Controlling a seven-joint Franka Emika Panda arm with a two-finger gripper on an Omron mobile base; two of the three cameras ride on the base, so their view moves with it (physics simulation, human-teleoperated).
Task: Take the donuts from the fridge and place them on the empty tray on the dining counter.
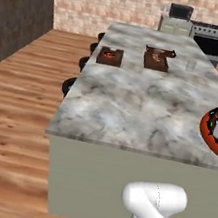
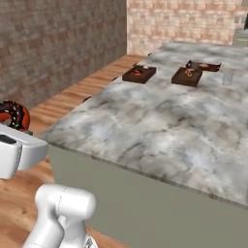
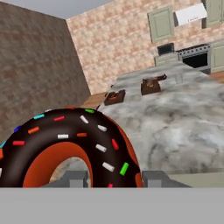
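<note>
We carry a chocolate-iced ring donut [image 3: 65, 144] with coloured sprinkles in our two-finger gripper [image 3: 113, 179], its jaws part-closed on the ring's lower rim, short of the near edge of the long grey-white marble dining counter [image 1: 147, 107]. In the left base view the donut appears over the counter's near half, at the right edge of the picture. Two dark brown wooden trays sit about halfway along the top: one near the far left edge [image 1: 110, 56] holding something small and reddish, the other [image 1: 156, 61] just beside it toward the middle, its contents too small to tell. Both lie well ahead of the jaws, about halfway along the marble, so we judge the reach must run forward along the counter's long axis.
</note>
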